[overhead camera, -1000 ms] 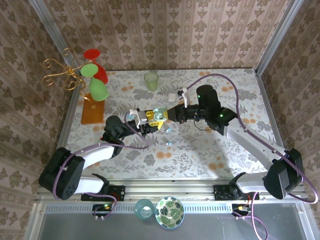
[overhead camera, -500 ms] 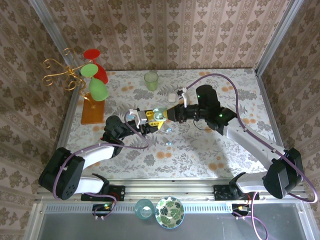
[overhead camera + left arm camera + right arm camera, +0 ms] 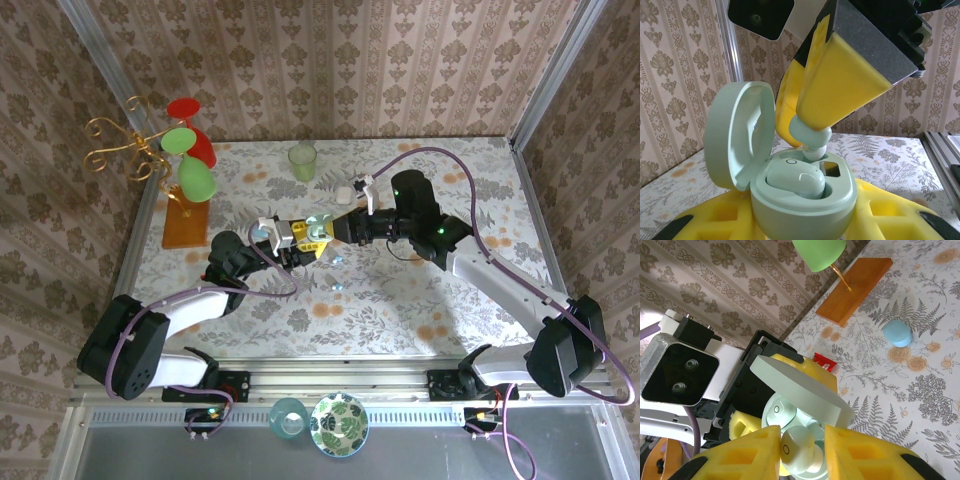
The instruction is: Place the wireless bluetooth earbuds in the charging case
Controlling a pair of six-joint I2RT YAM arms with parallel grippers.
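My left pincer (image 3: pixel 296 239): closed on the charging case (image 3: pixel 802 207), my yellow pads pressing its lower half from both sides and holding it up off the table (image 3: pixel 400 300).
Lid (image 3: pixel 737 135): swung open and standing at the case's left.
Seated earbud (image 3: pixel 795 180): lying in the left well of the case.
Second earbud (image 3: pixel 810 139): directly over the right well, with its stem reaching down to the rim.
My right pincer (image 3: pixel 800 450): a narrow gap with the second earbud in it. One finger (image 3: pixel 840 85) touches the top of the earbud. I cannot tell whether I am pinching it or have let go.
Left wrist camera: both wells from the side, one filled.
Right wrist camera: the open case from above the lid, and farther off on the table a blue case (image 3: pixel 897 333) near an orange board (image 3: pixel 855 282).
Top camera: both pincers meet tip to tip at mid-table, with two tiny pale pieces (image 3: pixel 338 285) lying just in front of them.
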